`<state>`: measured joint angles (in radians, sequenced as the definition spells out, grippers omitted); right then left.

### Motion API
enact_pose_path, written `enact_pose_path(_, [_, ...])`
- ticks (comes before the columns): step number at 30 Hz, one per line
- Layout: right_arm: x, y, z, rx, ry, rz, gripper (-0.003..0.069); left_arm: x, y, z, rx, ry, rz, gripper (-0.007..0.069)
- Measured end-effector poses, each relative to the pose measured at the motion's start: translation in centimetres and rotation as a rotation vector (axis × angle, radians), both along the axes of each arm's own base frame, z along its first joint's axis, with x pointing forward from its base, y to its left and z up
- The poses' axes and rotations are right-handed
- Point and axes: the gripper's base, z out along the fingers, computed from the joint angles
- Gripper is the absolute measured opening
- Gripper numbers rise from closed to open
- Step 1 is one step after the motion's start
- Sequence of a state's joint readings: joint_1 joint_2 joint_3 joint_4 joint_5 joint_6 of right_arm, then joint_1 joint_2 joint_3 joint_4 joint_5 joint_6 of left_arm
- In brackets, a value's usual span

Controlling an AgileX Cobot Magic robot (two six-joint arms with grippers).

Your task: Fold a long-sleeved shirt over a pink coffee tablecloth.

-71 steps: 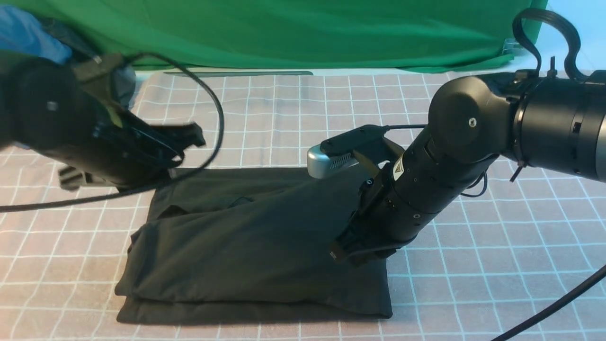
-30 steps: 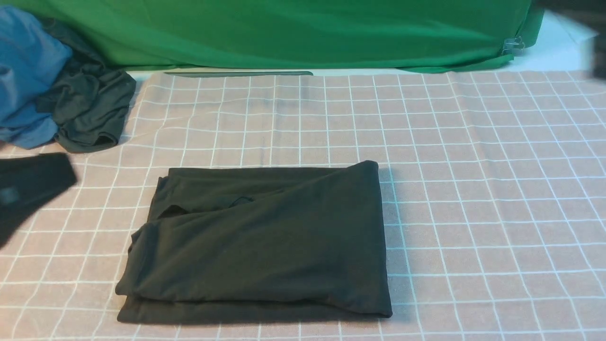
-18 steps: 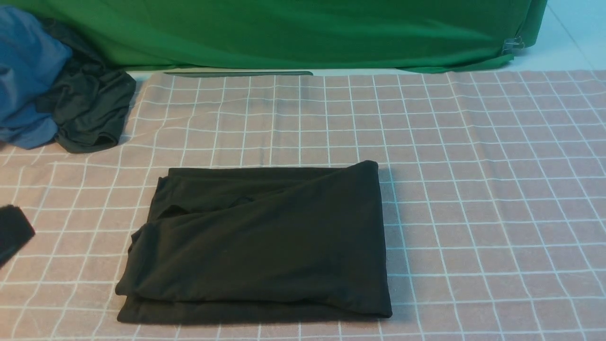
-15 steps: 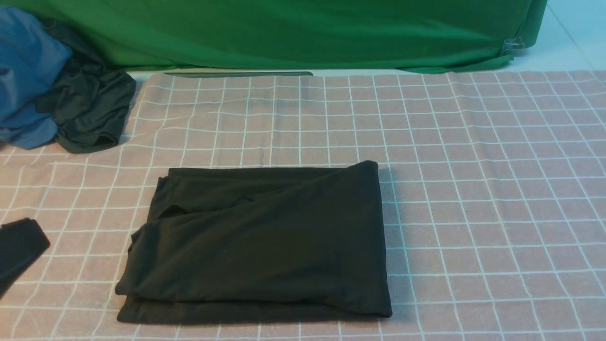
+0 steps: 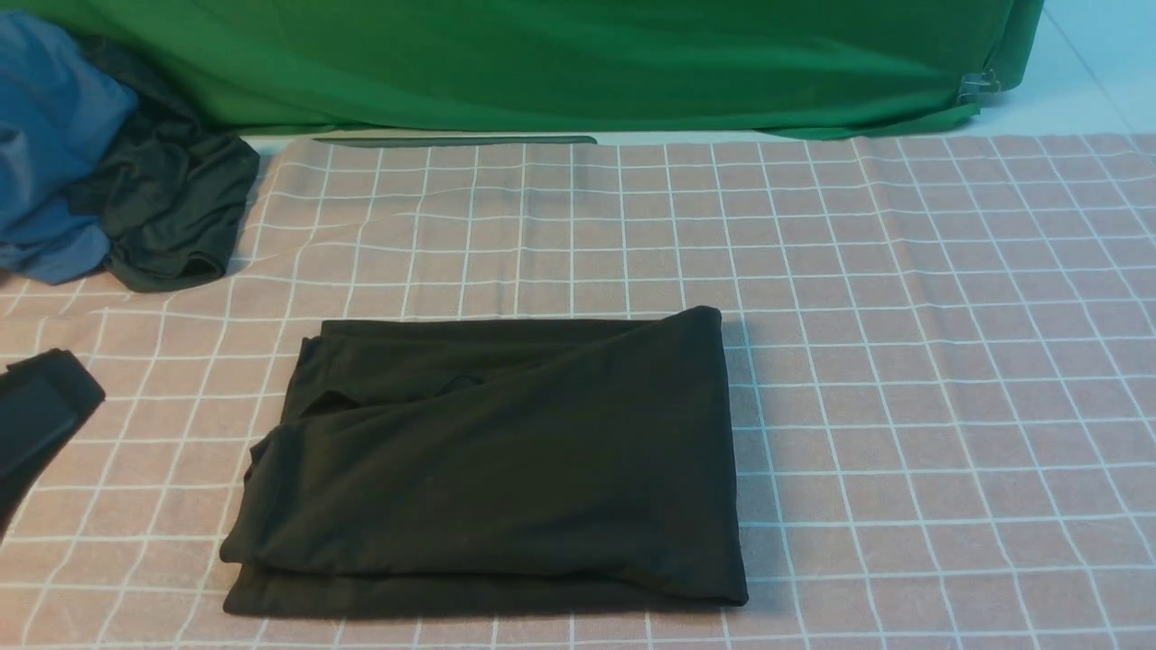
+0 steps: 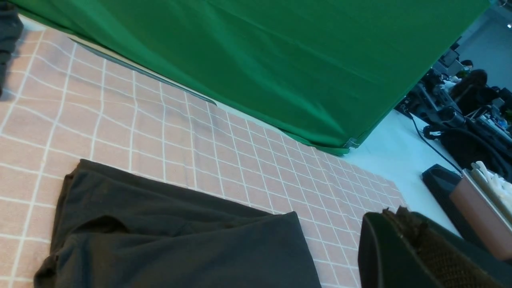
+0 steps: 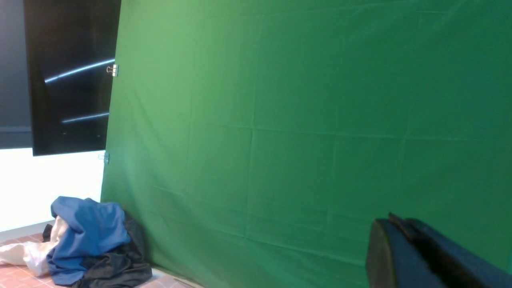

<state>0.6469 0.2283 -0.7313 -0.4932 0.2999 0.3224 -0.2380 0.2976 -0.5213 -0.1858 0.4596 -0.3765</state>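
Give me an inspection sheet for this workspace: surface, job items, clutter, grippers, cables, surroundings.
Surface: pink tablecloth with a white grid, spread flat, slight wrinkles.
Job items: black shirt folded into a rectangle, lying mid-cloth, nothing touching it.
Clutter: blue garment and dark garment heaped at the far left corner.
Grippers: left gripper shut, empty, clear of the shirt, at the front view's left edge; right gripper shut, empty, raised facing the backdrop.
Cables: black cable on the white table top beyond the cloth.
Surroundings: green backdrop behind the table; equipment past its edge.

Grid-checked tablecloth (image 5: 903, 271) under folded shirt (image 5: 497, 469)
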Motion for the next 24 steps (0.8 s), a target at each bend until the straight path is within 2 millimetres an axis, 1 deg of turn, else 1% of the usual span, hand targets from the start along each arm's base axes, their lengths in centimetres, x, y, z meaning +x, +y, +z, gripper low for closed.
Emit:
enact_pose_path(6, [0.03, -0.02, -0.06, 0.001, 0.008, -0.002, 0.0044, 0.08, 0.28, -0.04, 0.066, -0.016, 0.023, 0.0047])
enact_pose_path(21, [0.04, -0.02, -0.08, 0.004, 0.012, -0.001, 0.0062, 0.11, 0.38, -0.06, 0.088, -0.02, 0.03, 0.0047])
enact_pose_path(24, [0.04, -0.02, -0.08, 0.005, 0.014, -0.001, 0.0069, 0.21, 0.47, -0.08, 0.127, -0.045, 0.038, 0.0047])
